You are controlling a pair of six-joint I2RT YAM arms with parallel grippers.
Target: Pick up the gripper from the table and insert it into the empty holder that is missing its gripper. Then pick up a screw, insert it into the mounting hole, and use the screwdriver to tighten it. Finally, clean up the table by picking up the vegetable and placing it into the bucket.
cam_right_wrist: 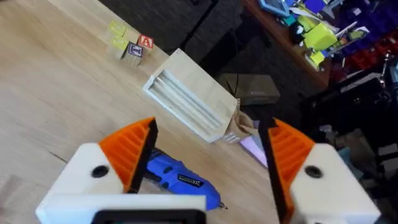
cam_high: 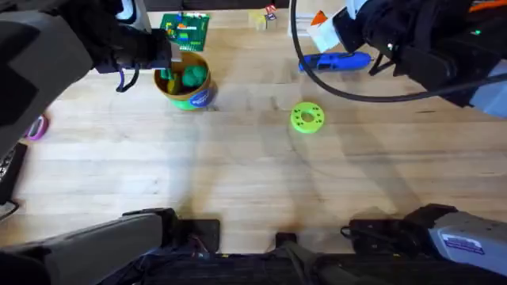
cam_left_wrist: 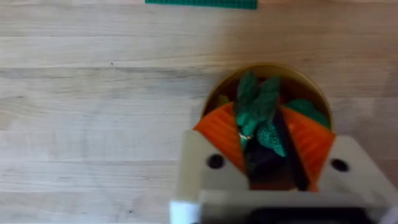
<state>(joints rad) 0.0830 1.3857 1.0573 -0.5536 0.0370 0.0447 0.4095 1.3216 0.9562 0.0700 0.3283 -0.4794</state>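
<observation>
— Two grippers, left to right. What do we see first?

— Near the far edge of the table (cam_high: 238, 174), left of its middle, our left gripper (cam_left_wrist: 268, 149) hangs over the bucket (cam_high: 184, 85), its orange pads (cam_left_wrist: 219, 132) pinched around a green leafy vegetable (cam_left_wrist: 258, 112) above the yellow rim.

— And to the right?

— A lime-green disc (cam_high: 306, 116) lies on the boards right of the middle. Beyond it, at the far right edge, our right gripper (cam_right_wrist: 205, 152) stands spread wide, holding nothing, the blue screwdriver (cam_high: 334, 61) lying on the wood beneath it.
</observation>
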